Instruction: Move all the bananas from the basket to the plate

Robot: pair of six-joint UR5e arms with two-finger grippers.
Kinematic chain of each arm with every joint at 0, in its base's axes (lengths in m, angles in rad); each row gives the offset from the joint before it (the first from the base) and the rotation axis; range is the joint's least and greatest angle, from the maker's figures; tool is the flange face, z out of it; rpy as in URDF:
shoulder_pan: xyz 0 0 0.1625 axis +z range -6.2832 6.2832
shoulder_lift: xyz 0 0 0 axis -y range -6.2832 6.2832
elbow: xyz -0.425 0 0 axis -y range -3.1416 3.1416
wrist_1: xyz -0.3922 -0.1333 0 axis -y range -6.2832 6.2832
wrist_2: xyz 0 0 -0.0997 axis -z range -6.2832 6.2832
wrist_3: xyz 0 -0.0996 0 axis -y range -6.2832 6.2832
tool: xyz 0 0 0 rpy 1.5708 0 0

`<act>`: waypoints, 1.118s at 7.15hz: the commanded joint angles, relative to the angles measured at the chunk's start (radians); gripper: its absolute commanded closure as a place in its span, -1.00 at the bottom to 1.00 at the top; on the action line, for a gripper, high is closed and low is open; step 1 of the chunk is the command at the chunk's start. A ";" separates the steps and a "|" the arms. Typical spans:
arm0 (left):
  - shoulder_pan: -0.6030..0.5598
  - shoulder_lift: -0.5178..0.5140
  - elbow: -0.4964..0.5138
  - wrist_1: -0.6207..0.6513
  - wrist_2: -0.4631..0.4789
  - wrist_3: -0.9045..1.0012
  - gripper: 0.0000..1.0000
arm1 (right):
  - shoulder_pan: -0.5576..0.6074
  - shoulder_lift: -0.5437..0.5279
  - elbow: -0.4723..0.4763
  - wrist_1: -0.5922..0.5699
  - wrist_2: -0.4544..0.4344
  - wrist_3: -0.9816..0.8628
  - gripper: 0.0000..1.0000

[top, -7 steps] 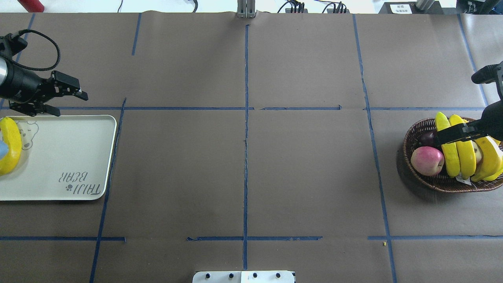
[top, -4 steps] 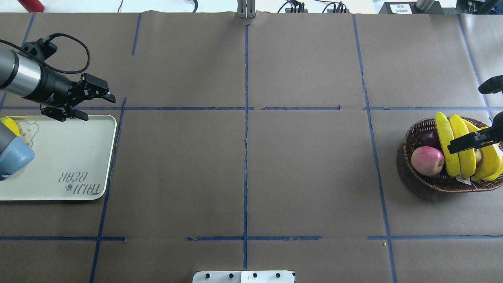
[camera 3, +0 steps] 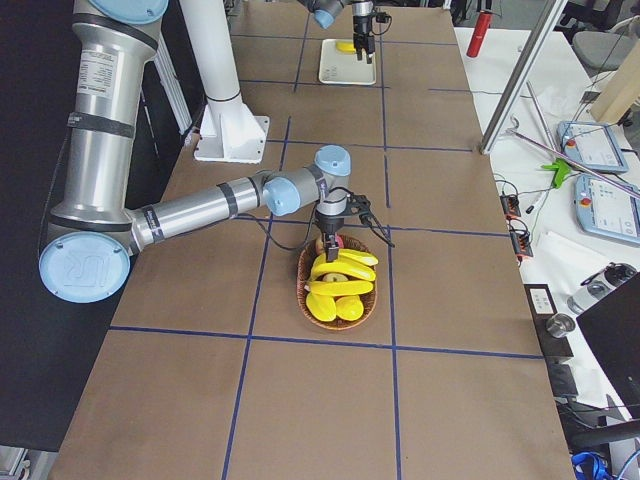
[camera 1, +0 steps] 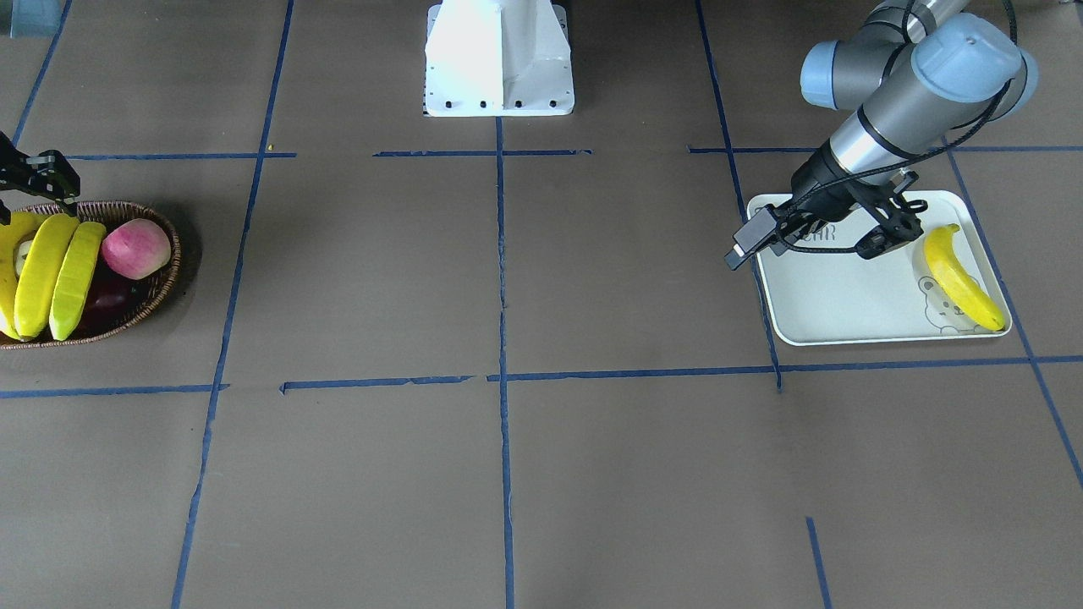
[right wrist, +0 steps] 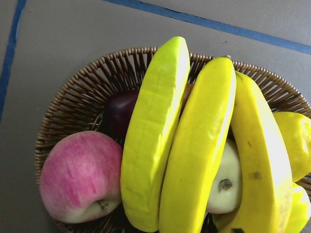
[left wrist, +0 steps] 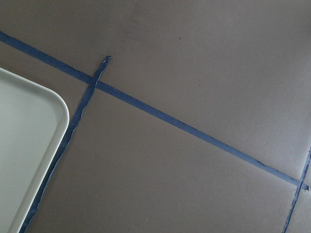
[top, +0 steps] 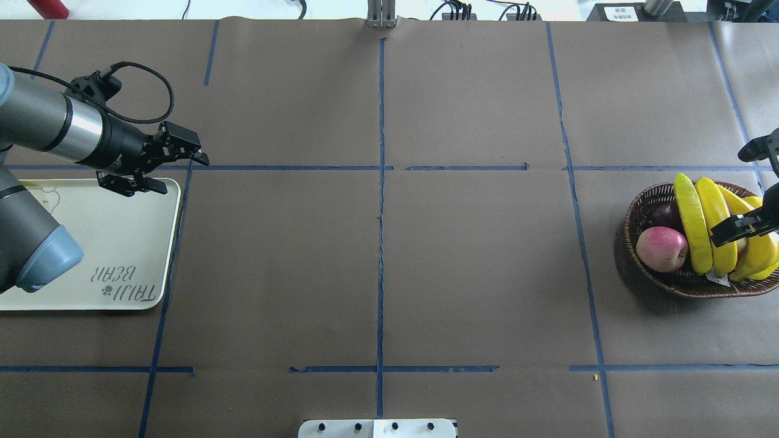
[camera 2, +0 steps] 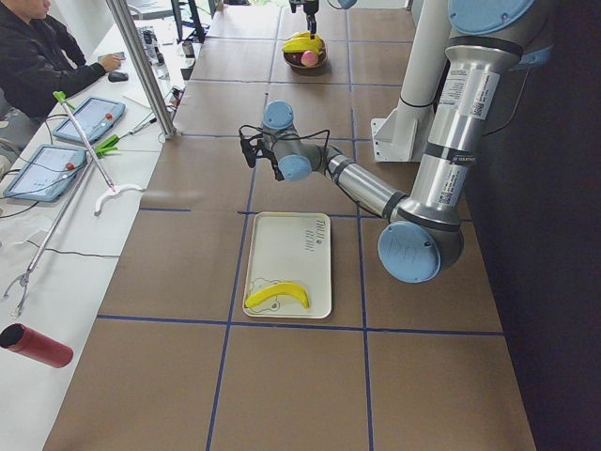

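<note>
Three bananas lie side by side in the wicker basket (top: 645, 201) at the right: a paler greenish one (top: 684, 225), a yellow one (top: 712, 225) and another (top: 758, 249). The right wrist view shows them close up (right wrist: 199, 155). A fourth banana (camera 1: 960, 275) lies on the white plate (top: 109, 243); in the overhead view my left arm hides it. My left gripper (top: 182, 173) is open and empty above the plate's far inner corner. My right gripper (top: 730, 194) is open and empty above the basket, its fingers spread over the bananas.
A pink-red apple (top: 661, 248), a dark purple fruit (top: 663, 214) and a pale fruit (right wrist: 226, 179) share the basket. Blue tape lines cross the brown table cover. The robot's white base (camera 1: 499, 59) stands at the near edge. An operator (camera 2: 38, 56) sits at a side bench.
My left arm has swung right, from the middle of the plate's far edge to its far right corner, and now covers the plate's banana. My right gripper has drifted right over the basket.
</note>
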 commanded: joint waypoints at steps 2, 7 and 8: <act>0.001 -0.001 -0.006 0.000 0.001 -0.008 -0.99 | -0.008 0.019 -0.043 0.001 -0.001 -0.004 -0.49; 0.001 -0.001 -0.006 0.000 0.000 -0.008 -0.99 | -0.004 0.055 -0.083 0.001 -0.001 -0.013 -0.48; 0.001 -0.001 -0.006 0.000 0.000 -0.008 -0.99 | -0.004 0.047 -0.081 0.001 -0.003 -0.018 -0.48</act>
